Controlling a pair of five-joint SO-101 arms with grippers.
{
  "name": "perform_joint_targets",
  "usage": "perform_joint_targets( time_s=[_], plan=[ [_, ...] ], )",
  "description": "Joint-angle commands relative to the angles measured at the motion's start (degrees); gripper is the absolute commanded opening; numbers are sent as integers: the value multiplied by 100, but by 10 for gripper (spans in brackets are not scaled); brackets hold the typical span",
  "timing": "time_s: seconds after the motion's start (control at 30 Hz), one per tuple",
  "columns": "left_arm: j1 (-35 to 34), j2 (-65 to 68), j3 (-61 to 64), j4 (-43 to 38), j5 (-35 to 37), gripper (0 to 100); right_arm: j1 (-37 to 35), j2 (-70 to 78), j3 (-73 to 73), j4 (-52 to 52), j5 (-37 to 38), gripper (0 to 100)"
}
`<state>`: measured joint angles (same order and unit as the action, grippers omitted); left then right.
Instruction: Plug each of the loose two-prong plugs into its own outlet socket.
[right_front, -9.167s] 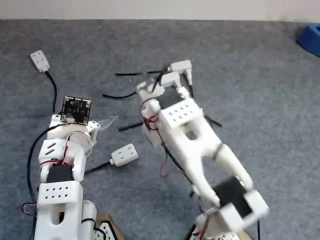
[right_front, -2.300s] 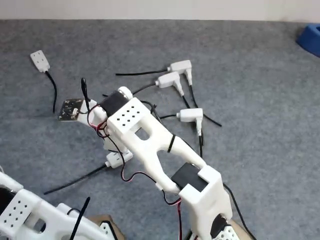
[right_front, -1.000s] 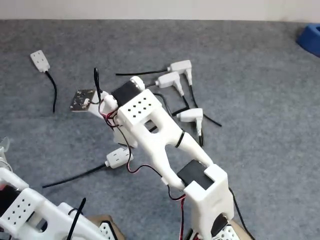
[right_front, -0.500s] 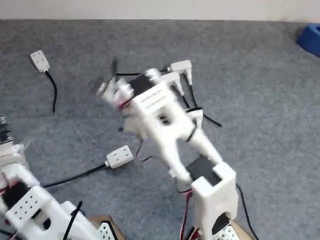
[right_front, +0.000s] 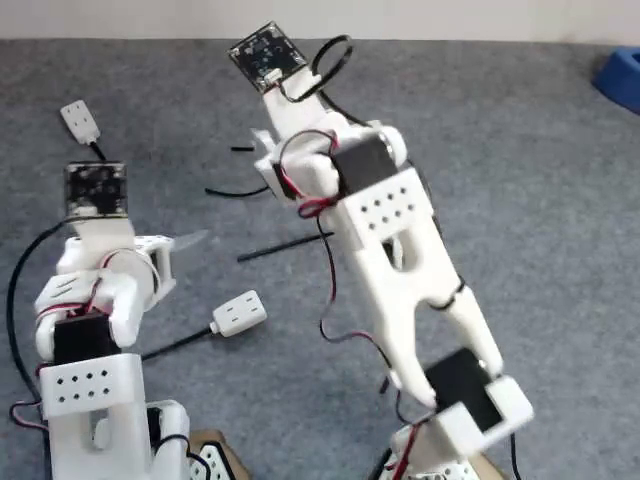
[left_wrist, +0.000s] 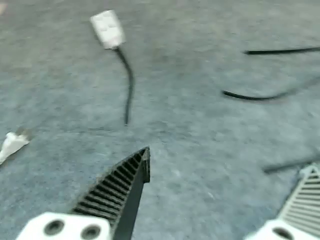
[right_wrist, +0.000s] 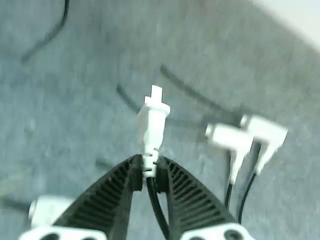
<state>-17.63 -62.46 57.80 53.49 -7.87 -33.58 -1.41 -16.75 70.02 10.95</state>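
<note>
Right gripper (right_wrist: 148, 170) clamps a white two-prong plug (right_wrist: 152, 120). Left gripper (left_wrist: 228, 160) fingers (left_wrist: 122, 190) spread wide above the grey carpeted surface (left_wrist: 200, 125).

The grey carpeted surface (right_front: 540, 200) carries a white socket block (left_wrist: 107, 29) well ahead of the left hand (left_wrist: 227, 162), with its black cord (left_wrist: 127, 85) curving back toward that hand. A second socket block (right_front: 240, 312) lies behind the left hand, to its right. Two white plugs (right_wrist: 226, 136) lie side by side just beyond the right hand (right_wrist: 150, 170). Loose black cords (left_wrist: 255, 95) lie ahead of the left hand. A blue object (right_front: 620, 78) sits far off to the right.
</note>
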Motion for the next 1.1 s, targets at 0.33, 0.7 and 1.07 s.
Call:
perform_joint_targets(
  time_s=[0.33,0.7,1.07],
  plan=[
    [646,2352,-2044,1213,-176,415,-286,-4286,6545,-3336,-316,9],
    [400,3143,-2712,1222,-193,415,154,-6079,8031,-1429,167,8],
    [-154,3178,-2677,1196,-695,415,-356,-6070,8831,-2009,-158,74]
  ],
)
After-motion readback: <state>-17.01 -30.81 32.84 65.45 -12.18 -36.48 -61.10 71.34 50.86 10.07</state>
